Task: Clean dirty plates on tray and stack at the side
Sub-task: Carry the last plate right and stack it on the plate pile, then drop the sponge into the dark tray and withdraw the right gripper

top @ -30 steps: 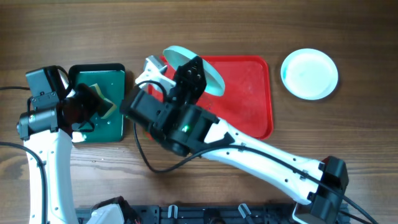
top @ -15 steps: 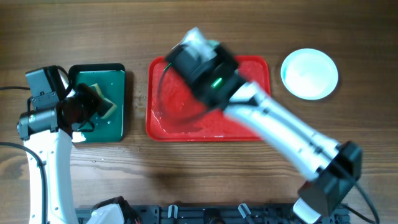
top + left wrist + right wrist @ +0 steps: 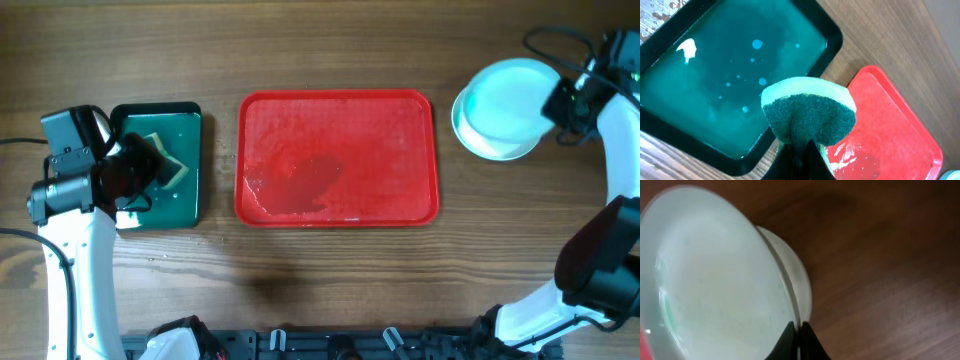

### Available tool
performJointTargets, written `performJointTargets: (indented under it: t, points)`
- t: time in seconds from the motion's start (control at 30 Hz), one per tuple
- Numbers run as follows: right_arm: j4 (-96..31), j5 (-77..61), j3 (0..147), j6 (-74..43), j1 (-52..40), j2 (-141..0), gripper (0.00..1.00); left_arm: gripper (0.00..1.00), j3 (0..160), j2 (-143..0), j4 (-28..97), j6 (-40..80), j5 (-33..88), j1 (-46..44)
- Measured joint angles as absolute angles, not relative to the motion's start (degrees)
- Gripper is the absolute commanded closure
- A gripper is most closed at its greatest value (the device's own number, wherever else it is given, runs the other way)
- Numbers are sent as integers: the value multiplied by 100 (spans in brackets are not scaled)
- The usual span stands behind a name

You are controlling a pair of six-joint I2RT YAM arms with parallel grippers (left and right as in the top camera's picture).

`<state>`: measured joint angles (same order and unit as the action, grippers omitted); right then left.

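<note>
The red tray (image 3: 337, 160) lies at the table's middle with no plates on it, only wet streaks; it also shows in the left wrist view (image 3: 890, 135). My right gripper (image 3: 556, 100) is shut on the rim of a pale turquoise plate (image 3: 508, 98), held tilted over the plate stack (image 3: 487, 142) at the far right. In the right wrist view the held plate (image 3: 710, 280) fills the left, with the stack's edge (image 3: 795, 275) behind it. My left gripper (image 3: 799, 155) is shut on a green sponge (image 3: 809, 116) over the dark green tray (image 3: 725, 75).
The dark green tray (image 3: 165, 165) with wet film sits left of the red tray. Black cables trail at the far right top (image 3: 560, 40) and left edge. A dark rail (image 3: 330, 345) runs along the front edge.
My right arm swung from the red tray's left side across to the far right, carrying the turquoise plate to above the stack. The left arm has not moved.
</note>
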<state>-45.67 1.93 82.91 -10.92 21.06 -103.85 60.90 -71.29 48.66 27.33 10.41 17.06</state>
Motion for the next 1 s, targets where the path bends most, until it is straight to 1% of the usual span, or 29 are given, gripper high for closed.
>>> performJointTargets:
  t: [0.03,0.07,0.1,0.17,0.23,0.43,0.6,0.67,0.8,0.93,1.0]
  points:
    - [-4281,152,8095,-1094,2156,-10383,81,96,6090,-7129,4856,2733,1041,1706]
    - [-4165,126,7992,-1122,2174,-10383,76,96,6090,-7129,4856,2733,1041,1706]
    - [-3938,80,7804,-1142,2180,-10383,74,96,6090,-7129,4847,2733,1041,1706]
    - [-3758,-152,7629,-1157,2171,-10383,64,96,6090,-7129,4845,2733,1041,1706]
    - [-3675,-421,7629,-1127,2163,-10383,59,96,6090,-7129,4845,2733,1041,1706]
    - [-3898,-1675,7629,-1017,1870,-10381,59,96,6090,-7129,4842,2733,1039,1706]
    - [-4534,-2154,7629,-1000,1293,-10237,59,96,6090,-7299,4617,2735,934,1712]
    - [-4716,-2226,7629,-998,932,-10005,59,96,6090,-7548,4462,2779,810,1737]
    - [-4864,-2226,7629,-1000,-97,-9306,57,96,6090,-8226,3992,3024,499,1931]
    - [-4873,-1769,7629,-1247,-1376,-8724,56,96,6090,-8847,3656,3107,373,2084]
    - [-4856,-1452,7629,-1439,-1839,-8580,56,95,6090,-9054,3522,3122,373,2086]
